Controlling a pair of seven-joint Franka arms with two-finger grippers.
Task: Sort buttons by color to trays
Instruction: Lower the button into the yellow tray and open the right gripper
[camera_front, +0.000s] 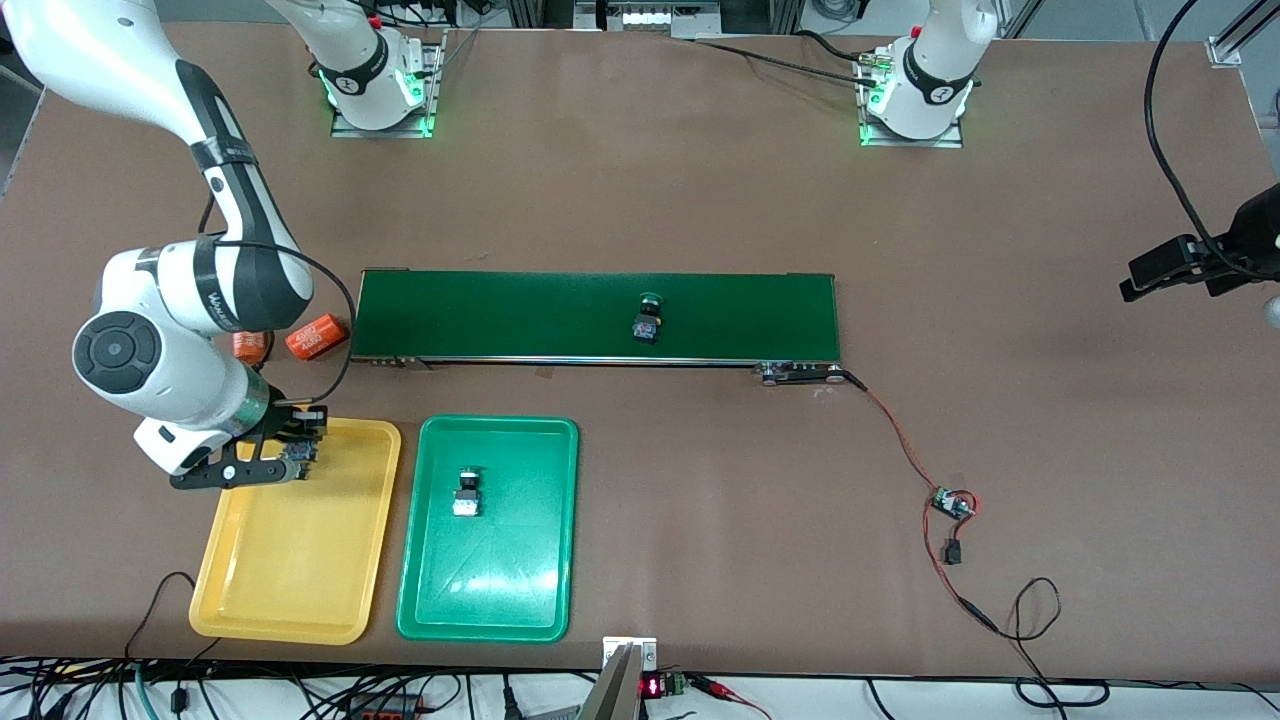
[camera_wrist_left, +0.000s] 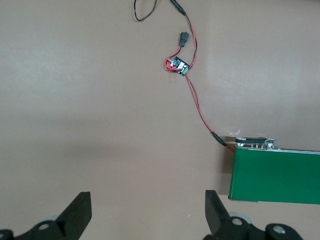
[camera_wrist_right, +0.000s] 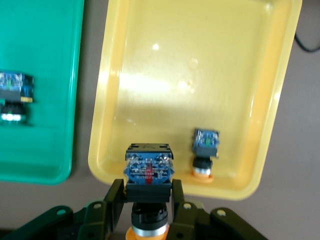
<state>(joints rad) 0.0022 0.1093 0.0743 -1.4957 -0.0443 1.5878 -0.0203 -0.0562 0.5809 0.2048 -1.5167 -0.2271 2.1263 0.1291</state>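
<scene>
Yellow tray (camera_front: 300, 560), lower left of the front view on the brown worktop (camera_front: 700, 200): holds one orange-capped button (camera_wrist_right: 205, 152) lying near the tray's end toward the conveyor, seen in the right wrist view; in the front view that button is hidden under the right gripper. Green tray (camera_front: 500, 590), just beside the yellow tray toward the left arm's end of the worktop: holds one green-capped button (camera_front: 467, 492) lying in the tray's upper half as the front view shows it. Dark green conveyor belt (camera_front: 500, 315), centre of the front view: carries a second green-capped button (camera_front: 648, 318) near its middle. Right gripper (camera_front: 290, 455), over the yellow tray's end nearest the conveyor: fingers pinched on a second orange-capped button (camera_wrist_right: 148, 172), blue-and-black body between the fingers, orange cap toward the wrist; the button lying in the tray sits just beside and below it. Left gripper (camera_wrist_left: 147, 212), at the right edge of the front view: fingers spread, nothing between them, waiting over bare worktop by the belt's end, with a red-and-black wire (camera_front: 900, 440) and a small circuit board (camera_front: 950, 503) nearby. Two orange cylinders (camera_front: 315, 337) lie at the belt's end toward the right arm.
</scene>
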